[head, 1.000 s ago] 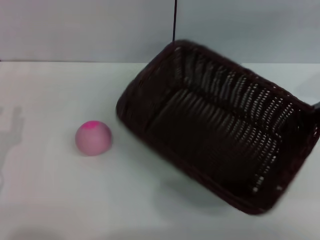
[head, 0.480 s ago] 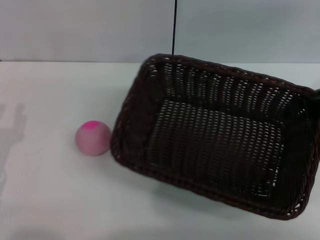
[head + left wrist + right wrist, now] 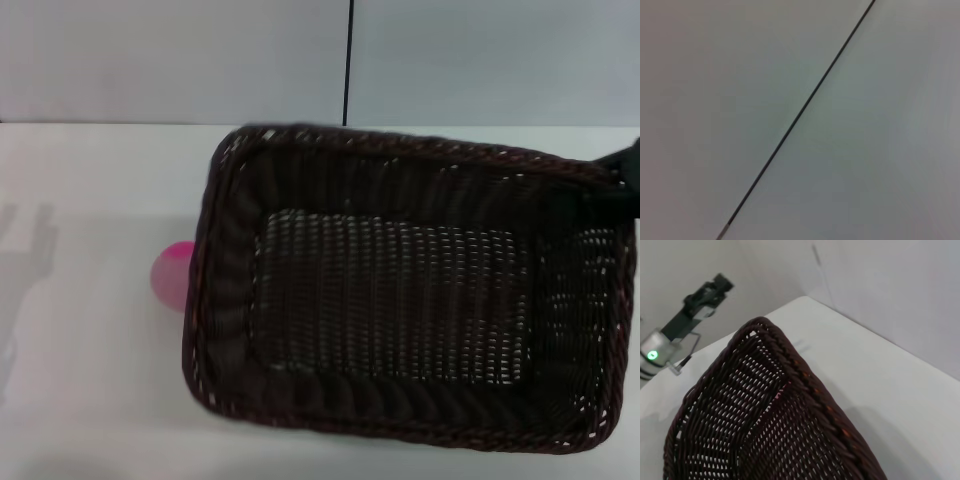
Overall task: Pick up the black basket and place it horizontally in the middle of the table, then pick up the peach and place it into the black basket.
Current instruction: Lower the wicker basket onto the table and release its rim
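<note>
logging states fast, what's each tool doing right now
Left tool: raised off to the side, away from the black basket; part open.
Right tool: at the basket's far right rim, apparently carrying it; grip itself cannot be told.

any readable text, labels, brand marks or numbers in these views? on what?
None readable in any view.
black basket: plain wicker, no tag or label.
peach: no sticker on the part showing past the basket.
table: bare, unmarked.
Left arm, seen from the right wrist view: a green indicator light only, no lettering legible.
</note>
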